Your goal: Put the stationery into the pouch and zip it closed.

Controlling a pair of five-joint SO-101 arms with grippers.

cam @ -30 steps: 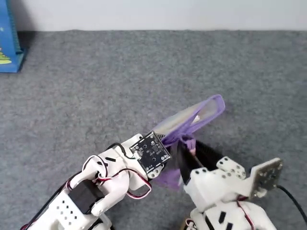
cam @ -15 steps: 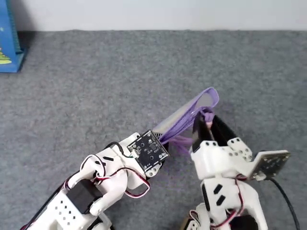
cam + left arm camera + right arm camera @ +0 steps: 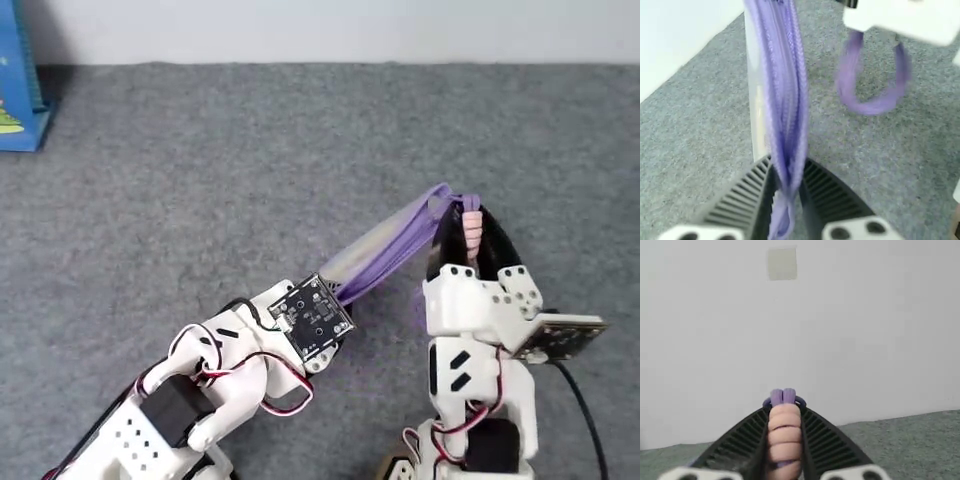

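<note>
Pouch between left pincer and right pincer — seemingly zipped.

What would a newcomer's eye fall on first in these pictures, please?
The purple pouch stands out, stretched taut between the two arms over the grey table, right of its middle. The left gripper clamps the pouch's near end, while the right gripper pinches a ribbed pink pull tab at its far end.
</note>
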